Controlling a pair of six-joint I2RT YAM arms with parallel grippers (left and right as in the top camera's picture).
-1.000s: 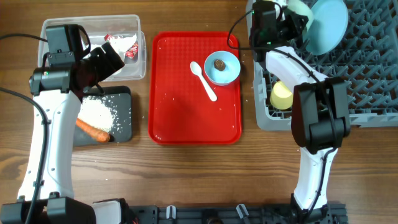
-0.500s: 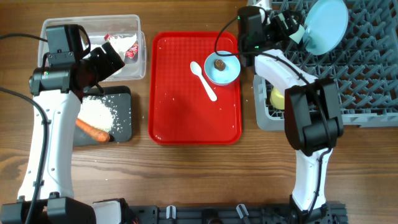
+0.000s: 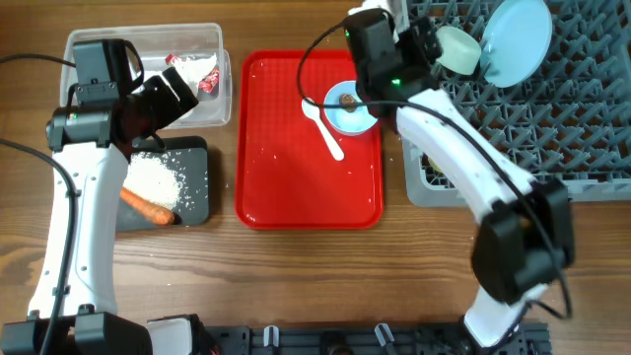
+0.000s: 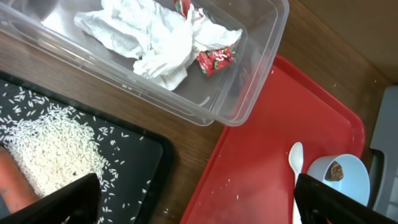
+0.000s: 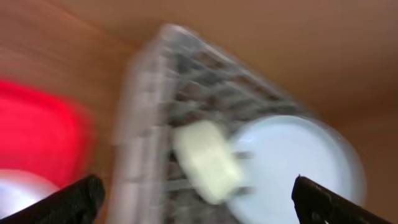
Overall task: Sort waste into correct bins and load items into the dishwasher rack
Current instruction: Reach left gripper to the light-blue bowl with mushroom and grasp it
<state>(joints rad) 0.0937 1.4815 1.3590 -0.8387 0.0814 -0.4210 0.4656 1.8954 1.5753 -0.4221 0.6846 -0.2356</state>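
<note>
Right gripper (image 3: 426,47) has swung left off the rack (image 3: 582,118) to the far side of the blue bowl (image 3: 360,118), fingers spread apart; bowl sits far right on the red tray (image 3: 286,168), brown morsel (image 3: 347,100) inside, spoon (image 3: 323,126) just left; left gripper (image 4: 199,202) spread wide by the clear tub (image 3: 222,108).

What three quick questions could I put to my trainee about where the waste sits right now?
1. True or false: the brown morsel sits in the light blue bowl on the red tray.
2. Which two waste items lie in the clear tub?
3. The carrot lies on: A) the red tray, B) the black tray, C) the clear tub.

Key:
1. True.
2. The white napkin and the red wrapper.
3. B.
</note>
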